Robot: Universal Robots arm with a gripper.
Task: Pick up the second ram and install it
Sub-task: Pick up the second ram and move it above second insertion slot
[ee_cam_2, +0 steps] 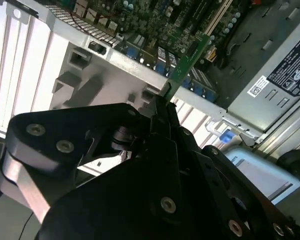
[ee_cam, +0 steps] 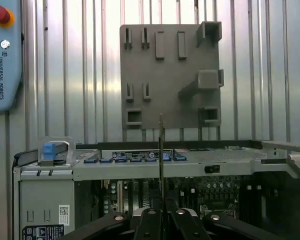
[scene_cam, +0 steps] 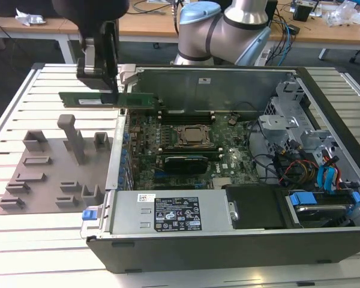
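The second ram (scene_cam: pixel 138 99) is green, and the gripper (scene_cam: pixel 103 89) on it is black. The motherboard (scene_cam: pixel 228 159) is green as well. The fixture plate (scene_cam: pixel 54 157) is plain grey. The table (scene_cam: pixel 24 252) is pale with ribbed slats. The latch (scene_cam: pixel 91 213) is blue, and the robot arm (scene_cam: pixel 240 27) is silver with light-blue caps.

A white slatted table (scene_cam: pixel 48 252) bears a grey holder plate (scene_cam: pixel 51 174); an open computer case (scene_cam: pixel 228 246) stands just beside it.

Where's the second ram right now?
At the exterior view's left, the second ram sits level in the claw, above the computer case rim, by the grey tray.
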